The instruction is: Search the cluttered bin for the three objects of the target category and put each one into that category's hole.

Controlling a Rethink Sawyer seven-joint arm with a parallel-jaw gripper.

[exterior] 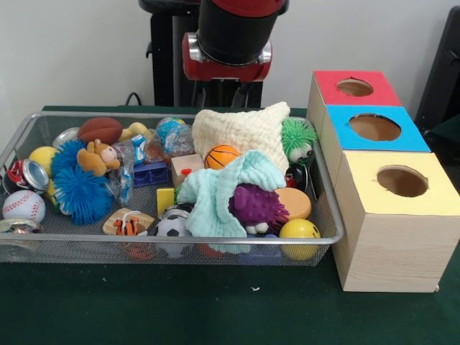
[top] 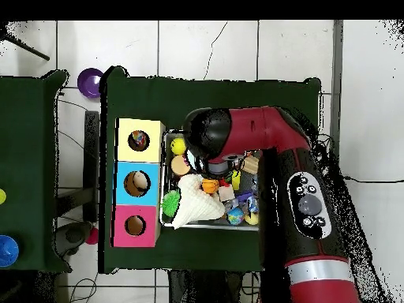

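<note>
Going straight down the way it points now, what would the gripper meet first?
Probably the cream knitted cloth, heaped below the arm's end in the mesh bin. Depth is unclear, so it might be the toy basketball instead.

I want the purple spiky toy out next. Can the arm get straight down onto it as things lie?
Probably not cleanly: the purple spiky toy lies half wrapped in the mint cloth, which drapes over its top and left, so only its right side is open.
</note>
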